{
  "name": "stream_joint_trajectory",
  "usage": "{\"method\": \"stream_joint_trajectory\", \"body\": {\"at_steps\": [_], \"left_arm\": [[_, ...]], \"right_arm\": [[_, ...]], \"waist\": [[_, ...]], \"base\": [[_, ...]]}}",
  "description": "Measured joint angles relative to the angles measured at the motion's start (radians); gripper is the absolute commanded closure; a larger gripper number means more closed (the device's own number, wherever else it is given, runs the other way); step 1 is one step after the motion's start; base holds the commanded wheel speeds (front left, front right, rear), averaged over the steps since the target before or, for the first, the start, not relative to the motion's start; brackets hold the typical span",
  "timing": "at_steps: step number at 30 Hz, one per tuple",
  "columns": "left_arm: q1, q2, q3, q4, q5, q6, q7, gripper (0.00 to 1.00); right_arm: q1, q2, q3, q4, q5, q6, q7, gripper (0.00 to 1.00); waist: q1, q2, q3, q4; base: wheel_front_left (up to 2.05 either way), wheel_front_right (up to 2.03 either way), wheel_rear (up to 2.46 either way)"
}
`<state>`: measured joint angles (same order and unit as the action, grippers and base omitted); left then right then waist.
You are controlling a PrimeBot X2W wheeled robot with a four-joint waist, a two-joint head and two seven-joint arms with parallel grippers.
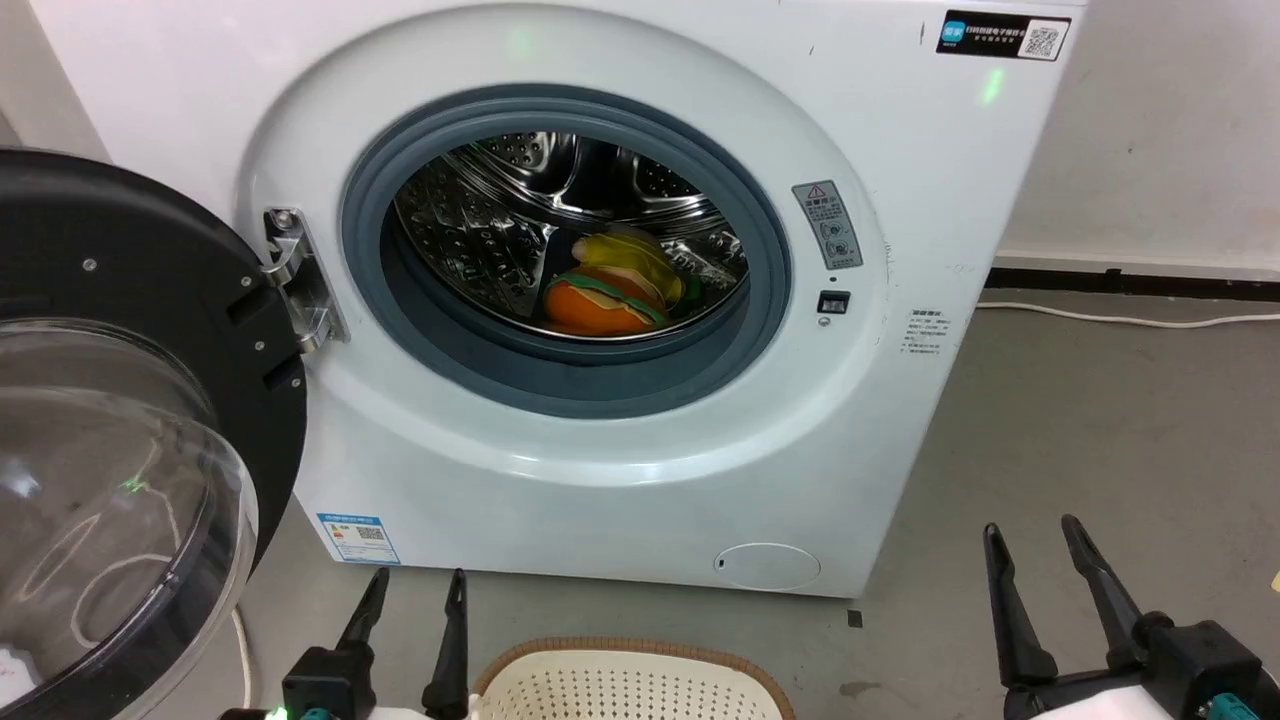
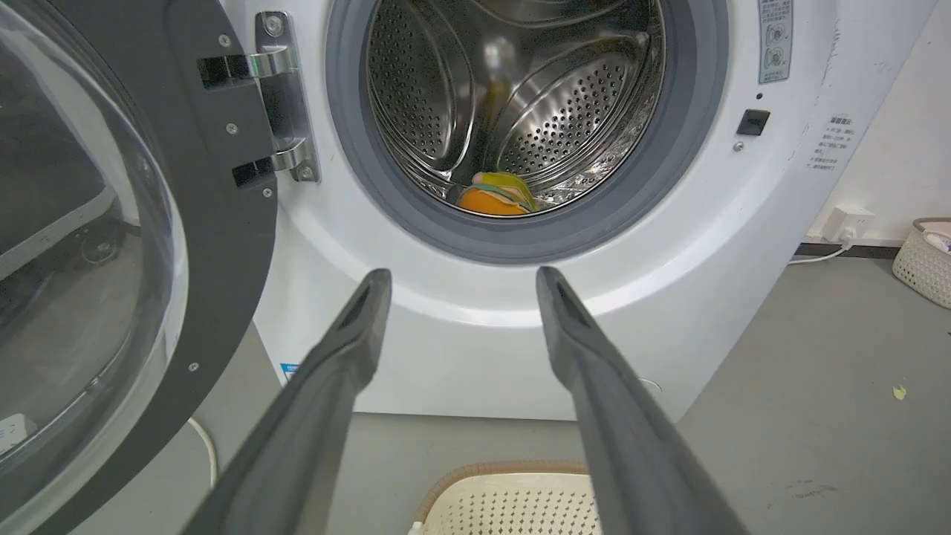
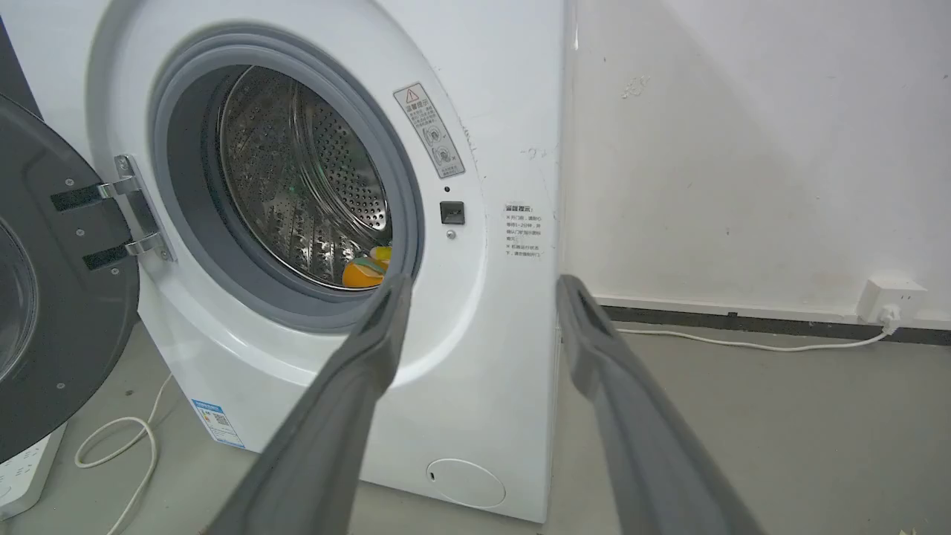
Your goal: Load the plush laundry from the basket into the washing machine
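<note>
The white washing machine [image 1: 620, 420] stands in front of me with its black-rimmed door [image 1: 120, 420] swung open to the left. Plush laundry [image 1: 612, 285] lies at the bottom of the steel drum: an orange hamburger plush with a yellow-and-pink one behind it, also seen in the left wrist view [image 2: 496, 197] and the right wrist view [image 3: 365, 269]. The cream basket [image 1: 630, 680] sits on the floor at the bottom edge; its inside is out of view. My left gripper [image 1: 418, 590] is open beside the basket's left rim. My right gripper [image 1: 1035, 540] is open at the lower right, holding nothing.
A white cable [image 3: 119, 446] loops on the floor under the open door. Another cable [image 3: 743, 343] runs along the wall to a socket [image 3: 888, 297]. A second white basket [image 2: 925, 260] stands far right by the wall. Grey floor [image 1: 1100, 450] lies right of the machine.
</note>
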<state>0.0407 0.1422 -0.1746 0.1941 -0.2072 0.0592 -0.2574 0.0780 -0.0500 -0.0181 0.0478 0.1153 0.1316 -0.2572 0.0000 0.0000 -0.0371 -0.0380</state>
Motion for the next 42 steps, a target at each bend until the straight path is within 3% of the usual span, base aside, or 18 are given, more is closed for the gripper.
{"method": "stream_joint_trajectory", "body": {"at_steps": [2,3,42], "left_arm": [[-0.002,-0.001,0.007,0.005,-0.004,-0.01,0.0,0.0],[-0.003,-0.004,0.013,0.008,-0.013,-0.016,0.0,1.0],[-0.004,-0.027,0.054,-0.036,0.033,-0.027,0.067,1.0]], "right_arm": [[0.0,0.0,0.002,0.001,0.0,0.0,0.0,0.0],[0.0,0.0,0.003,0.002,0.0,0.0,0.0,1.0],[-0.005,0.0,0.006,-0.004,-0.021,0.0,0.067,1.0]], "waist": [[0.0,0.0,0.001,0.001],[0.0,0.0,0.001,0.002],[0.0,0.0,0.01,0.012]], "base": [[0.0,0.0,0.0],[0.0,0.0,0.0],[0.0,0.0,0.0]]}}
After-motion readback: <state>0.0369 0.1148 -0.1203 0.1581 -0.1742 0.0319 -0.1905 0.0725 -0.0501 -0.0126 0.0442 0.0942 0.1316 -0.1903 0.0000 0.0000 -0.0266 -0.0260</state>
